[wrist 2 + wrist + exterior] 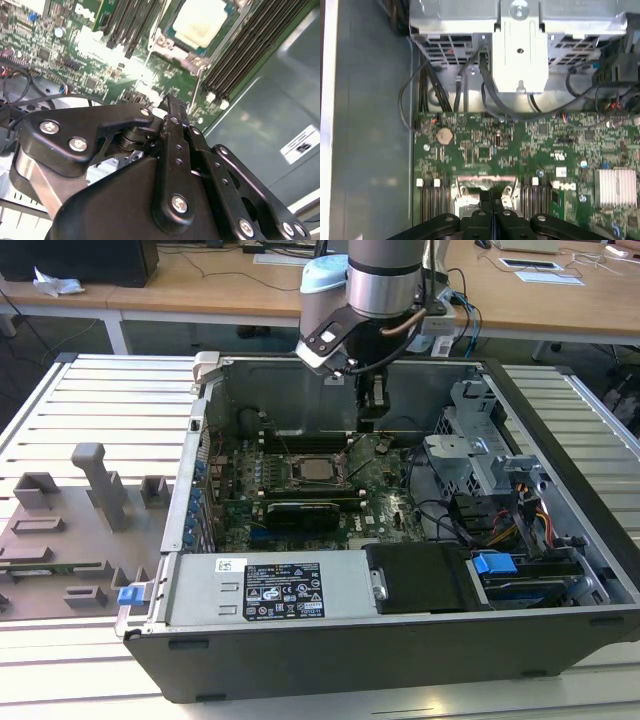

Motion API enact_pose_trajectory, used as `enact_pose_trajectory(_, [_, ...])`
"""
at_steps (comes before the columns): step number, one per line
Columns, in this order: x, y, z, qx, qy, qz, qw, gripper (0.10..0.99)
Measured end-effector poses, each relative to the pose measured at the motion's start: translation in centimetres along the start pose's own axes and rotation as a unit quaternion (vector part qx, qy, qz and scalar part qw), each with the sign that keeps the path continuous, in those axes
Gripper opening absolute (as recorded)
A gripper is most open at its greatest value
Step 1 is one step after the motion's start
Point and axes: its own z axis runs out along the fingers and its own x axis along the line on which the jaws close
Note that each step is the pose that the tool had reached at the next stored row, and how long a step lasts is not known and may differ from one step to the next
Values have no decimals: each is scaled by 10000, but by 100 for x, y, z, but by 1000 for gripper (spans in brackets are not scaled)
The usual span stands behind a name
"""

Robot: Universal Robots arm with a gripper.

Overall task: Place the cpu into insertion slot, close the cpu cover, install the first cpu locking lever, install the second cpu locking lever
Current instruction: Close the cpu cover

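The cpu (318,471) is lying flat in the insertion slot (297,473) in the middle of the green board (545,150), its pale top showing through the window of the cpu cover (176,51), which is lying down around it. The tool (369,423) is hanging over the board just beside the slot, toward the exterior view's right, with its fingers (175,130) pressing together and gripping nothing. The open computer case (400,640) is sitting on the slatted grey worktop (110,400).
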Motion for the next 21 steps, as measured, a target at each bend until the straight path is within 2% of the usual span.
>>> enact_pose_trajectory(4, [0, 81, 6, 6, 1, 0, 10000, 106])
enact_pose_trajectory(7, [3, 199, 13, 23, 0, 1, 10000, 106])
enact_pose_trajectory(10, [13, 280, 19, 41, -3, 0, 10000, 106])
enact_pose_trajectory(14, [13, 290, 111, 52, -2, 1, 10000, 106])
enact_pose_trajectory(16, [13, 371, 143, 116, -3, 1, 9999, 106])
enact_pose_trajectory(17, [13, 408, 153, 165, -3, 2, 9999, 106])
enact_pose_trajectory(19, [13, 452, 173, 345, -1, -21, 9994, 106])
enact_pose_trajectory(21, [13, 454, 183, 418, -1, -52, 9991, 106])
